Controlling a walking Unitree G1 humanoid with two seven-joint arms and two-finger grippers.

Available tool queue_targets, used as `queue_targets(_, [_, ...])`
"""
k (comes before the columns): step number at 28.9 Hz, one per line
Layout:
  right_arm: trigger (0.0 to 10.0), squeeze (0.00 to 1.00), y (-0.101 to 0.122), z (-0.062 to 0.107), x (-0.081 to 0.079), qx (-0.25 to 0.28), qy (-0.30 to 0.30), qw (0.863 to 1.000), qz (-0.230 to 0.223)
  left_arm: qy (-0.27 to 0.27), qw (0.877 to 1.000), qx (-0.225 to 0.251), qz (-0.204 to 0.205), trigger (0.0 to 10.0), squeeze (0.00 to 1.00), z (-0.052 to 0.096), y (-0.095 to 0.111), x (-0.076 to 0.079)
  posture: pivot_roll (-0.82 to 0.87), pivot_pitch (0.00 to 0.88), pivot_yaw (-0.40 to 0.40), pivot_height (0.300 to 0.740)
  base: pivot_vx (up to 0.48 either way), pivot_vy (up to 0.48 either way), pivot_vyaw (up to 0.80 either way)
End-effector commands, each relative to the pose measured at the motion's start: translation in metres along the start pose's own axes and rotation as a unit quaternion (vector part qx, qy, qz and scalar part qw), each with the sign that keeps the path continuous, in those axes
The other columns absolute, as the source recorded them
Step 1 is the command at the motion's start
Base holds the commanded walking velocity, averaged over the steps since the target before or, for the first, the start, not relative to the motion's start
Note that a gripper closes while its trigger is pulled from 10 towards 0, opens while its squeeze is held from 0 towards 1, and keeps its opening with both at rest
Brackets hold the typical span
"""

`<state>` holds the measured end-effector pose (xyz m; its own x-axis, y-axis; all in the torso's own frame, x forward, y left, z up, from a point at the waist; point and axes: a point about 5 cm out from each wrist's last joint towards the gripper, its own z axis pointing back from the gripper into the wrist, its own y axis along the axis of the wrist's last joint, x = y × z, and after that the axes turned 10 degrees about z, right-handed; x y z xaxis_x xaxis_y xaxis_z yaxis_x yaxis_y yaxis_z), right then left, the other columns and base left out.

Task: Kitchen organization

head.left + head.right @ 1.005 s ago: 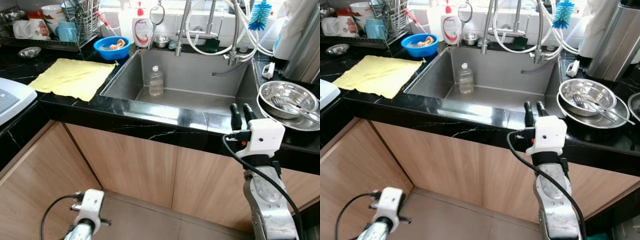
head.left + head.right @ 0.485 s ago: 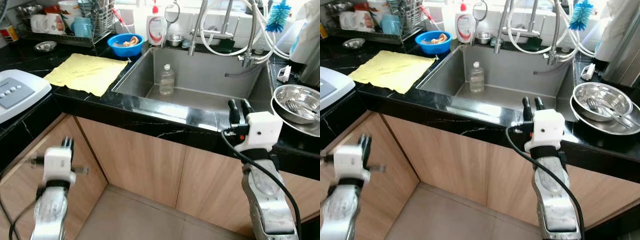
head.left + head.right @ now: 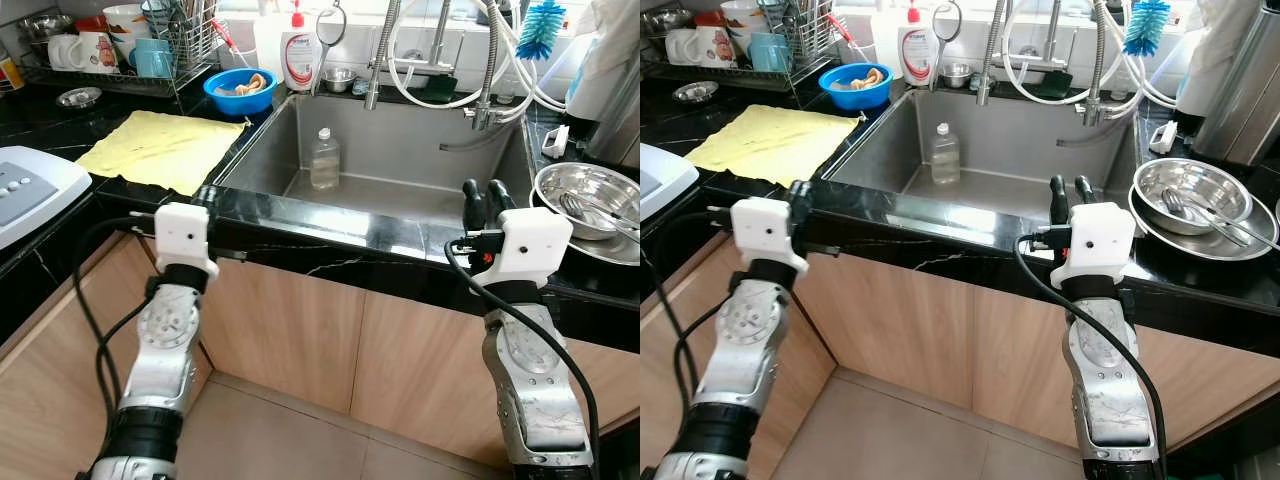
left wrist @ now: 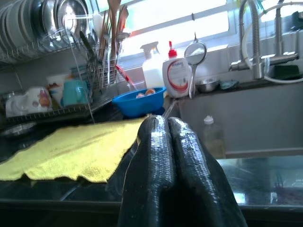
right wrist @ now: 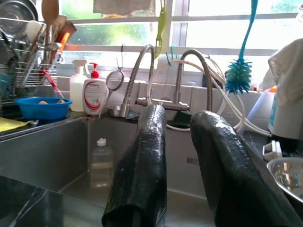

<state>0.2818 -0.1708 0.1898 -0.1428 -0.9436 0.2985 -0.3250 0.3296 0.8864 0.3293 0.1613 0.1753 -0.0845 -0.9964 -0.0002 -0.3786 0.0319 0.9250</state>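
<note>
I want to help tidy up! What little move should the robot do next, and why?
Probably reach the right gripper forward over the counter edge toward the clear bottle standing in the sink; its fingers are slightly apart and nearest it.

The sink (image 3: 400,150) basin lies open ahead, with one clear bottle (image 3: 324,160) standing at its far left. Faucet hoses (image 3: 470,70) overhang the far rim. On the counter (image 3: 330,225), a yellow cloth (image 3: 160,150) covers the left side and stacked steel bowls (image 3: 585,200) crowd the right. The near rim between them is bare.
</note>
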Motion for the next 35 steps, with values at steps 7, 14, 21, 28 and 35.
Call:
queue_targets(7, [10.0, 0.00, 0.001, -0.001, 0.001, 0.006, -0.010, 1.000, 0.009, -0.022, 1.000, 0.003, 0.021, 10.0, 0.00, -0.009, 0.000, 0.015, -0.25, 0.000, 0.066, 0.731, 0.000, 0.000, 0.00])
queue_targets(14, [10.0, 0.00, -0.002, 0.000, -0.006, -0.008, -0.008, 1.000, -0.005, -0.040, 0.999, -0.003, 0.025, 10.0, 0.00, -0.005, -0.004, 0.021, -0.24, 0.000, 0.065, 0.731, 0.000, 0.000, -0.07])
queue_targets(21, [10.0, 0.00, -0.004, -0.004, -0.004, -0.014, -0.016, 1.000, -0.005, -0.030, 0.999, -0.003, 0.019, 10.0, 0.00, -0.008, -0.003, 0.015, -0.23, 0.000, 0.069, 0.731, 0.000, 0.000, -0.71])
queue_targets(28, [10.0, 0.00, -0.008, -0.004, -0.009, -0.021, -0.014, 1.000, -0.009, -0.038, 0.999, -0.018, 0.019, 10.0, 0.00, -0.002, -0.009, 0.017, -0.23, 0.000, 0.072, 0.731, 0.000, 0.000, -0.69])
queue_targets(35, [10.0, 0.00, -0.024, 0.000, -0.008, -0.043, -0.015, 0.999, 0.004, -0.045, 0.998, -0.022, 0.023, 10.0, 0.00, 0.007, -0.015, 0.020, -0.22, 0.000, 0.071, 0.731, 0.000, 0.000, -0.67])
